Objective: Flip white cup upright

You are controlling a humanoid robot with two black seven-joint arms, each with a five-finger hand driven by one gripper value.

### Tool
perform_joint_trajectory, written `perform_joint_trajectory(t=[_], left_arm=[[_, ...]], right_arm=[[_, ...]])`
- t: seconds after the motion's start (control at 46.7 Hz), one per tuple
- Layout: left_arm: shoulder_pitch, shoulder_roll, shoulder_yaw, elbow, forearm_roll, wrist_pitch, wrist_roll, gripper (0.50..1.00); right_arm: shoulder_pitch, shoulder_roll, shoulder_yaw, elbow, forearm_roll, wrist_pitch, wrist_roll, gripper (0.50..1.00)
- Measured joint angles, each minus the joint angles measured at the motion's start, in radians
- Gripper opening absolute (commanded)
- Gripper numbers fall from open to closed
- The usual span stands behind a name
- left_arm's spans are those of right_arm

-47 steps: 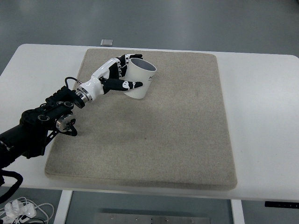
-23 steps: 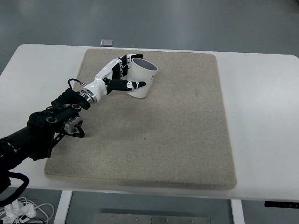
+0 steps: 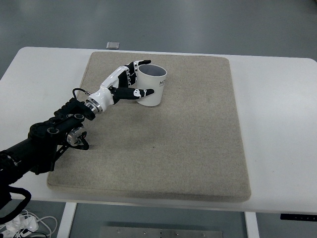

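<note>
A white cup (image 3: 151, 84) stands upright on the beige mat (image 3: 188, 134), mouth up, near the mat's far left part. My left hand (image 3: 134, 79) is wrapped around the cup's left side. The thumb lies across its near side and the fingers (image 3: 132, 68) curl around its far side. The left arm reaches in from the lower left. The right arm is out of view.
The mat lies on a white table (image 3: 277, 109). A small grey object (image 3: 113, 45) sits at the table's far edge, behind the mat. Cables hang below the table at the lower left.
The cup has gone from tilted to standing upright on the mat. My left hand has stayed around it and the forearm has shifted a little forward.
</note>
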Motion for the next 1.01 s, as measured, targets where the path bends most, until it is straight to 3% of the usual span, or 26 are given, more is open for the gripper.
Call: perform_joint_trajectory(t=[0.407, 0.643, 1.007], left_arm=[[-0.012, 0.057, -0.068, -0.021, -0.013, -0.113, 0.0, 1.0], [-0.039, 0.111, -0.137, -0.033, -0.027, -0.141, 0.0, 1.0], [-0.163, 0.118, -0.135, 0.106, -0.375, -0.141, 0.0, 1.0]], right_arm=[[0.0, 0.0, 0.0, 0.0, 0.0, 0.0, 0.0, 0.952], [0.0, 0.0, 0.0, 0.0, -0.001, 0.0, 0.0, 0.952], [0.0, 0.0, 0.0, 0.0, -0.001, 0.0, 0.0, 0.952]])
